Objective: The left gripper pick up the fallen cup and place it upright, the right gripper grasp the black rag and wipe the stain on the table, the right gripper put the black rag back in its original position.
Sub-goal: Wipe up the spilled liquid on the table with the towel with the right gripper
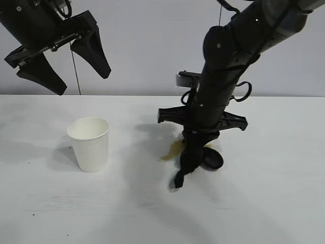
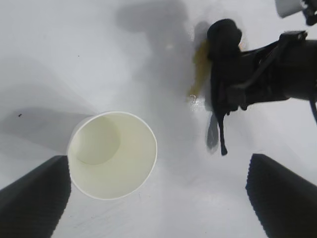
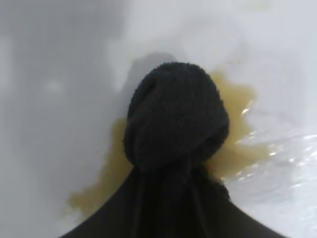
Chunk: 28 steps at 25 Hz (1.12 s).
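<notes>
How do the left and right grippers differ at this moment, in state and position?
The left gripper hangs high above the table, near the upright cup, while the right gripper is down at the stain. The left gripper's jaws are wide open and empty; the right gripper is shut on the black rag, pressing it onto the stain. The left has broad wedge fingers; the right's fingers are hidden behind the rag. Both are black and point downward.

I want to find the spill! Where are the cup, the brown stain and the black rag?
cup (image 1: 90, 147), exterior view, on its white side wall.
stain (image 3: 240, 101), right wrist view, on the amber puddle beside the cloth.
black rag (image 3: 173, 114), right wrist view, on the rounded bundle.
</notes>
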Tool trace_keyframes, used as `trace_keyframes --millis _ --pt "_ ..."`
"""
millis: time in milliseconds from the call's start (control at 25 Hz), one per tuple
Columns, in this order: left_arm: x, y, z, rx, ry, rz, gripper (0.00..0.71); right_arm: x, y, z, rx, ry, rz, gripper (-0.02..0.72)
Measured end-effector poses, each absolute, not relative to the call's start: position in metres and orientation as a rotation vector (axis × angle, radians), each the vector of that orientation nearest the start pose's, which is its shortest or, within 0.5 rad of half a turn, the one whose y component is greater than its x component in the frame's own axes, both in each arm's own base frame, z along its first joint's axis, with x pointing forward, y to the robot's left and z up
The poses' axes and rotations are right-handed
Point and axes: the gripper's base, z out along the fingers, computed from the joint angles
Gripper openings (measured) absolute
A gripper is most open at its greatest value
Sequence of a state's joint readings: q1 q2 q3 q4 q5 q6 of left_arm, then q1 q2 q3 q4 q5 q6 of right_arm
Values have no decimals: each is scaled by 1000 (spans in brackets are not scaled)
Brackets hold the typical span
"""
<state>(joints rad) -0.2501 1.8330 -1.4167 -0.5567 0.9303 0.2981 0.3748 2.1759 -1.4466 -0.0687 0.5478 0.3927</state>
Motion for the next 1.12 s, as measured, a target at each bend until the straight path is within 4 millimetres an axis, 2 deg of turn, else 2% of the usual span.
trace_keyframes --millis 160,280,400,680,800,960,1120 --pt "365 -133 249 384 2719 -686 694 422 126 117 32 2757 95 122" --pt "365 -133 249 384 2719 -686 694 424 118 117 48 2755 83 122" --pt "365 -133 249 384 2720 -686 694 421 131 117 -1 2754 85 122" --pt "365 -132 249 396 2723 -667 694 391 209 116 -226 2737 174 122" --pt "364 -132 248 403 2729 -661 694 380 228 113 -292 2735 188 122" --pt "364 -132 248 405 2731 -661 694 380 233 109 -305 2723 198 122" --pt "363 -131 248 409 2737 -662 694 391 225 106 -206 2704 221 122"
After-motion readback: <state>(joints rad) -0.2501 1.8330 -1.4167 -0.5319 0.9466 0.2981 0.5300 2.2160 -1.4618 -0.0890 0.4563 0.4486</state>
